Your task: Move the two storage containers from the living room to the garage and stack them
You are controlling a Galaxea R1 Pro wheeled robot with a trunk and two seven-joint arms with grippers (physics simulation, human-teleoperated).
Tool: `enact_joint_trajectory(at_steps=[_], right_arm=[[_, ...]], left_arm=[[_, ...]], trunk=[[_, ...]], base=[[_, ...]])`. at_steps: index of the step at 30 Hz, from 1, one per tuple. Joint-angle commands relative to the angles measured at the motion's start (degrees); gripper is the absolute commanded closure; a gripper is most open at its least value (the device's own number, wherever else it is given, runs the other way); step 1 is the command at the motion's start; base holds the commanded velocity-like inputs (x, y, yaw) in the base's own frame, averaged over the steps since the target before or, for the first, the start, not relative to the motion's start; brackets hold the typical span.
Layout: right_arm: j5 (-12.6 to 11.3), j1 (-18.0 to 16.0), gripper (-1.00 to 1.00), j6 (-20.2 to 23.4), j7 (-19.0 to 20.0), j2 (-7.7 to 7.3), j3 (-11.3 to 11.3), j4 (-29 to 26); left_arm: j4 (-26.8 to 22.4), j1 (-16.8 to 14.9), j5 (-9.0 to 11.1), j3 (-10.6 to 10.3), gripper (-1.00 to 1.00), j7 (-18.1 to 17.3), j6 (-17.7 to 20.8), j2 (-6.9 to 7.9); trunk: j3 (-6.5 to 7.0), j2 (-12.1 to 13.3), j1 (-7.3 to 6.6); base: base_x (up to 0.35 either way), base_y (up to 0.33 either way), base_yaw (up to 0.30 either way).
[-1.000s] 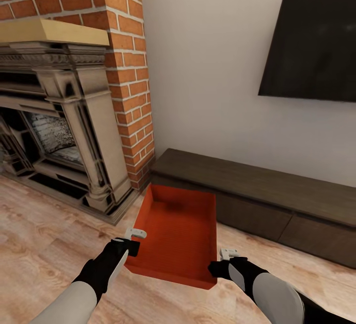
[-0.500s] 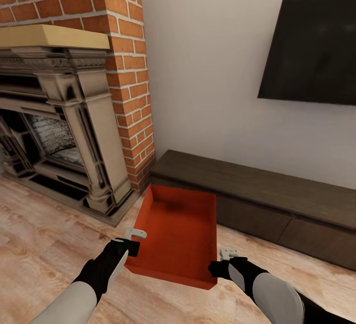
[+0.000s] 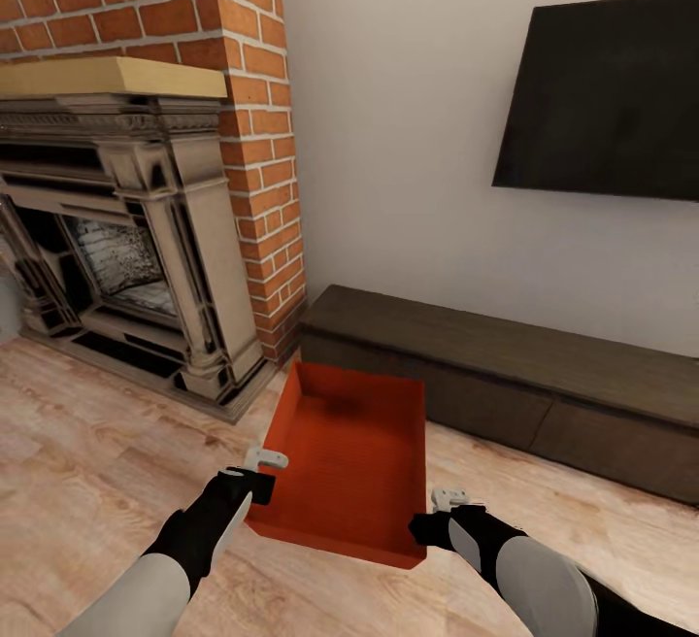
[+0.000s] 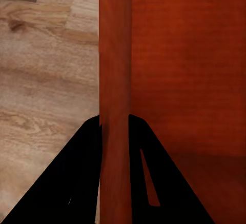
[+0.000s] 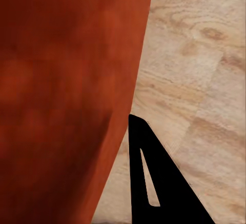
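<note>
One orange-red storage container (image 3: 349, 457) hangs just above the pale wood floor, held between both arms in front of the low cabinet. My left gripper (image 3: 260, 484) is shut on its left wall near the front corner. The left wrist view has that wall (image 4: 115, 55) pinched between the two black fingers (image 4: 84, 152). At the container's front right corner, my right gripper (image 3: 429, 522) clamps the right wall. In the right wrist view one finger (image 5: 148, 172) lies outside the wall (image 5: 66, 90) and the other is hidden behind it. The second container is out of view.
A red-brick fireplace (image 3: 146, 229) with a pale mantel stands at the left. A long dark low cabinet (image 3: 505, 375) runs along the grey wall, under a black wall TV (image 3: 602, 93). Pale wood-plank floor (image 3: 87, 462) stretches to the left and front.
The whole view has shifted a little, so the camera has moved. The container and both grippers keep the same place in the picture and the same hold.
</note>
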Motion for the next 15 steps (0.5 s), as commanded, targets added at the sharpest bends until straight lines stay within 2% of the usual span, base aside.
enact_joint_trajectory(at_steps=[1, 5, 15], right_arm=[[0.59, 0.04, 1.0, 0.42, 0.23, 0.04, -0.71, -0.25], [0.59, 0.07, 1.0, 0.42, 0.27, 0.03, -0.72, -0.25], [0.59, 0.08, 1.0, 0.42, 0.29, 0.04, -0.72, -0.25]], left_arm=[[-0.11, -0.03, 1.39, -0.2, 1.0, -2.38, 0.19, 0.01], [-0.05, -0.03, 1.39, -0.18, 1.0, -2.33, 0.2, 0.01], [0.1, -0.03, 1.39, -0.19, 1.0, -2.29, 0.26, 0.01]], trunk=[[-0.05, -0.03, -0.04], [-0.03, -0.03, -0.04], [0.25, -0.03, -0.04]], base=[[-0.339, 0.0, -0.134], [-0.2, 0.0, -0.223], [-0.013, 0.0, -0.284]])
